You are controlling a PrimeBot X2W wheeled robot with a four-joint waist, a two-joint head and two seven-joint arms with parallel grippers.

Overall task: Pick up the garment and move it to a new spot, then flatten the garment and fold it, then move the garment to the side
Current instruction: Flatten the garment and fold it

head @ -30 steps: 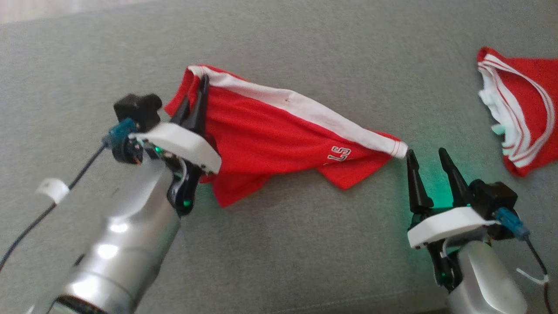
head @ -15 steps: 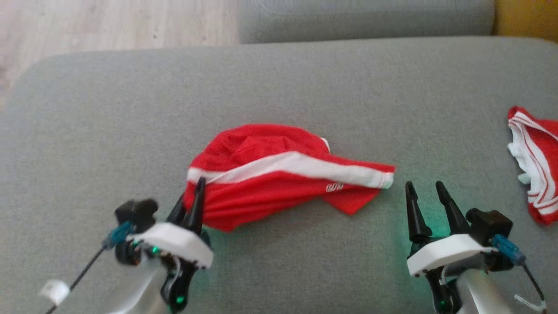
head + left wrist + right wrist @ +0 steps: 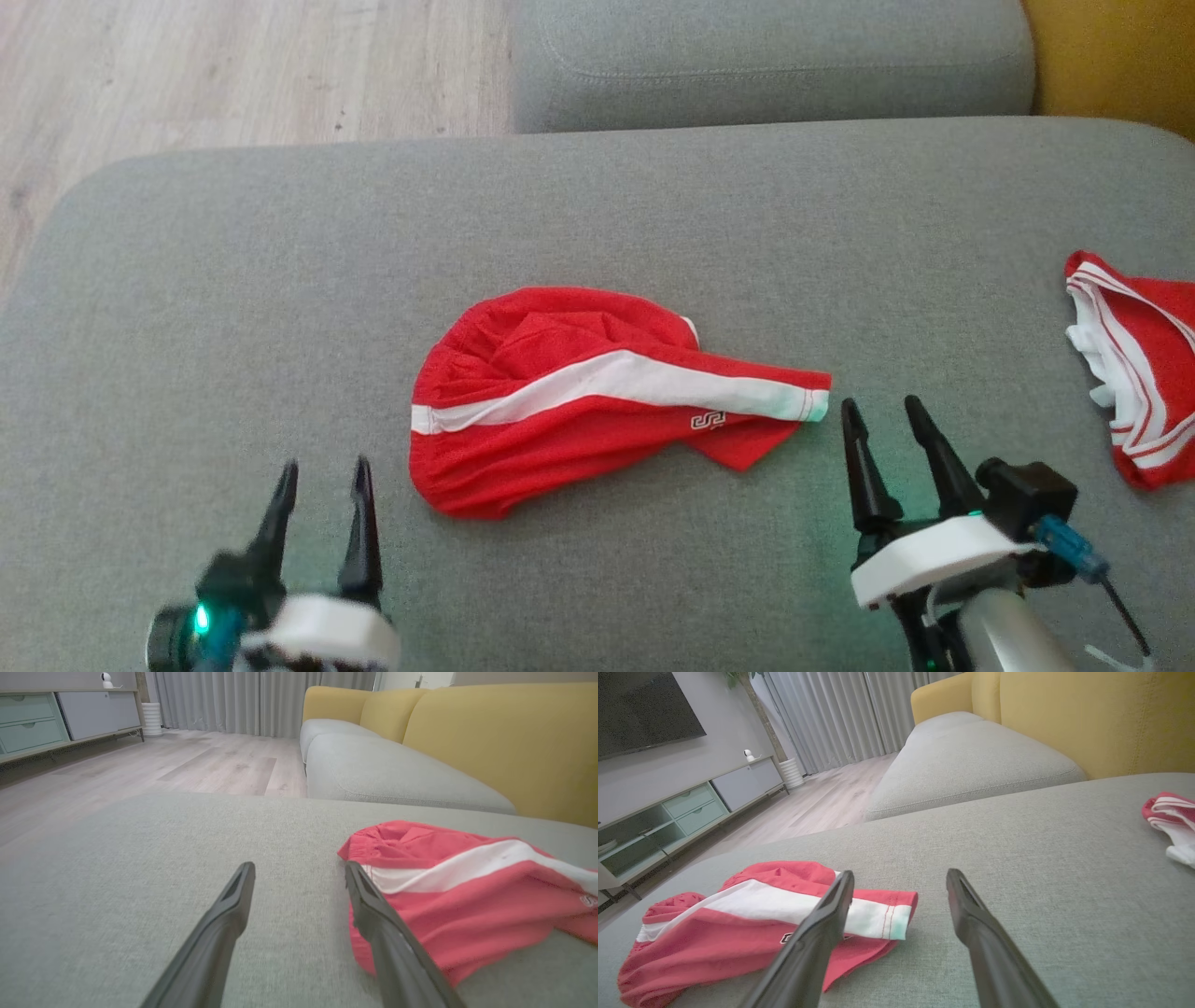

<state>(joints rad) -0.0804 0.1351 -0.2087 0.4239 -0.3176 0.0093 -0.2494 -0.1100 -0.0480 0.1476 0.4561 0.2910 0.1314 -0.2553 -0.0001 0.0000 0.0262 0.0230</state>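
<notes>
The garment, red shorts with a white side stripe, lies crumpled on the grey cushion in the middle of the head view. My left gripper stands open at the lower left, just left of the waistband end and clear of it. In the left wrist view the garment lies to the right of the open left gripper. My right gripper is open just right of the leg hem. In the right wrist view the garment sits to the left of the right gripper, behind its left finger.
A second red and white garment lies at the cushion's right edge, also seen as that garment in the right wrist view. Another grey seat cushion and a yellow backrest lie beyond. Wooden floor is at the far left.
My left gripper opened and let go of the garment, which now lies loose on the cushion. The left arm drew back toward me. The head camera tilted up, shifting the whole picture.
</notes>
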